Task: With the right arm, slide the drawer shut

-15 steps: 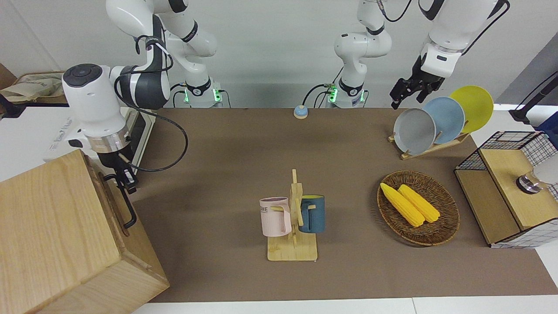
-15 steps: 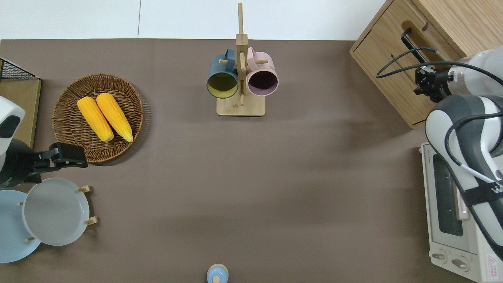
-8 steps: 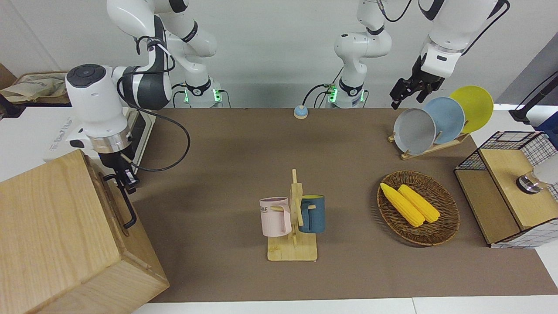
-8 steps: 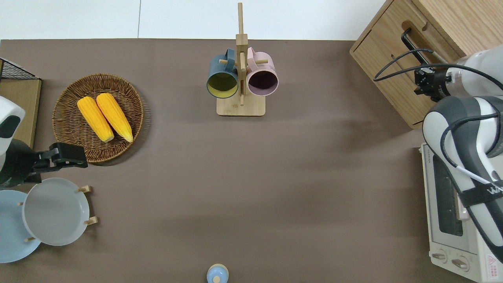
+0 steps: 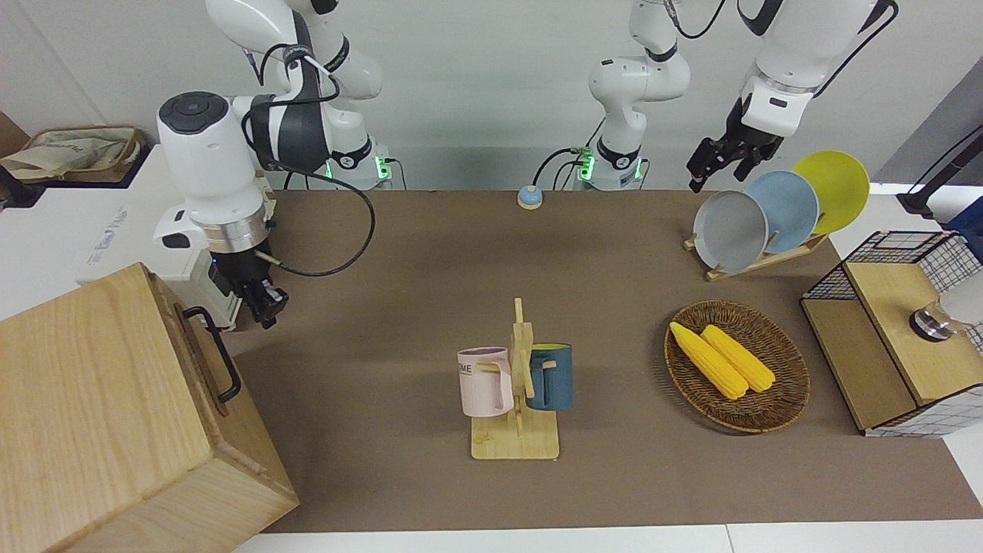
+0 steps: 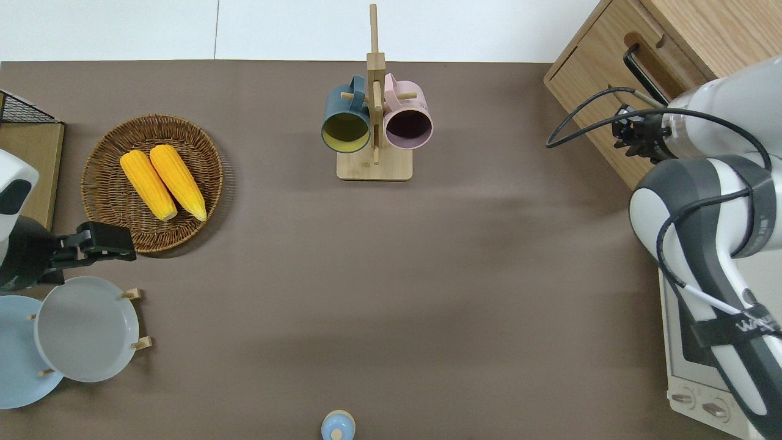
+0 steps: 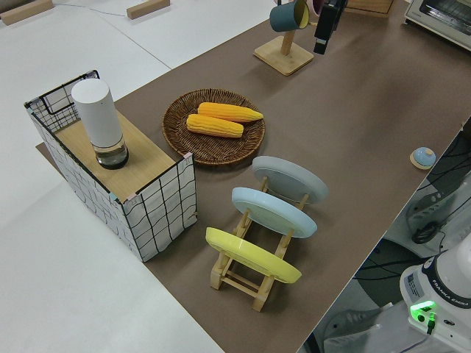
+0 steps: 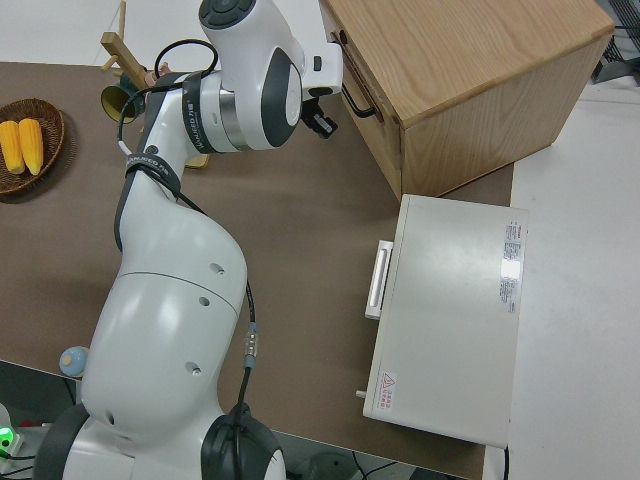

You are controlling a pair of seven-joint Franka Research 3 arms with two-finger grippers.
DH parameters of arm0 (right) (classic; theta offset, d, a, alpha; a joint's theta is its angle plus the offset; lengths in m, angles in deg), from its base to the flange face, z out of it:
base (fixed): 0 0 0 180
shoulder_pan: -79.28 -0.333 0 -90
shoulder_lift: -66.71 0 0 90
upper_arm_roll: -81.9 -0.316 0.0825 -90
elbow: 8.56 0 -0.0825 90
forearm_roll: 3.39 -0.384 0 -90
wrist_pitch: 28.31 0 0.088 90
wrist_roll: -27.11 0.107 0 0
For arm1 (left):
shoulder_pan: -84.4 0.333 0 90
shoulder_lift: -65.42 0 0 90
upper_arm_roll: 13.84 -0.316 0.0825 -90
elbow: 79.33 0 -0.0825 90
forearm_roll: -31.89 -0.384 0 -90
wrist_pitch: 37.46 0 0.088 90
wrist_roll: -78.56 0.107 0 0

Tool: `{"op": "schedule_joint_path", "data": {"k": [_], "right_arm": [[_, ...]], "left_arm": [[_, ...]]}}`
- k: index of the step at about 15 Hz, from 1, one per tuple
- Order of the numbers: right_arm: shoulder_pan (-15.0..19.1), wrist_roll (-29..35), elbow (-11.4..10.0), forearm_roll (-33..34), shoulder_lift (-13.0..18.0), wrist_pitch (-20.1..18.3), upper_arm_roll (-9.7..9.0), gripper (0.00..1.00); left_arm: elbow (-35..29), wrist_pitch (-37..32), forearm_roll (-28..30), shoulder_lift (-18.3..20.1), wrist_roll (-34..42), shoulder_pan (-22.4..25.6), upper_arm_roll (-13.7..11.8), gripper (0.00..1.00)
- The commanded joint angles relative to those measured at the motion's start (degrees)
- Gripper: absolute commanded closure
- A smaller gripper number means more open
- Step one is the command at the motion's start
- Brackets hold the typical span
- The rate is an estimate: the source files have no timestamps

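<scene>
The drawer (image 5: 201,359) is the top front panel of the pale-wood cabinet (image 5: 92,415) at the right arm's end of the table. Its black bar handle (image 5: 220,357) (image 6: 643,72) shows, and the panel looks flush with the cabinet's face. My right gripper (image 5: 266,307) (image 6: 624,131) (image 8: 322,122) hangs in front of the cabinet, clear of the handle and touching nothing. The left arm is parked, its gripper (image 5: 718,175) open and empty.
A white toaster oven (image 6: 690,342) stands beside the cabinet, nearer to the robots. A mug rack (image 5: 516,399) with two mugs is mid-table. A corn basket (image 5: 783,399), a plate rack (image 5: 756,223) and a wire shelf box (image 5: 898,330) occupy the left arm's end.
My right gripper has drawn back from the drawer handle toward the middle of the table, and its wrist has risen. The drawer and the left arm look unchanged.
</scene>
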Motion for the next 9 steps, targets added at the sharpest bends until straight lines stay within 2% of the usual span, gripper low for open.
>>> {"op": "schedule_joint_path", "data": {"k": [1, 3, 9], "right_arm": [[-1.69, -4.36, -1.40, 1.17, 2.97, -1.99, -0.96, 0.011], [-1.96, -5.41, -1.40, 1.08, 4.11, -3.48, -1.49, 0.007], [-5.29, -17.96, -2.55, -1.02, 10.00, -11.46, -1.05, 0.007]], "left_arm": [[0.21, -0.97, 0.05, 0.48, 0.51, -0.06, -0.25, 0.01], [0.21, -0.98, 0.05, 0.48, 0.51, -0.06, -0.25, 0.01], [0.21, -0.89, 0.05, 0.48, 0.51, -0.06, -0.25, 0.01]]}}
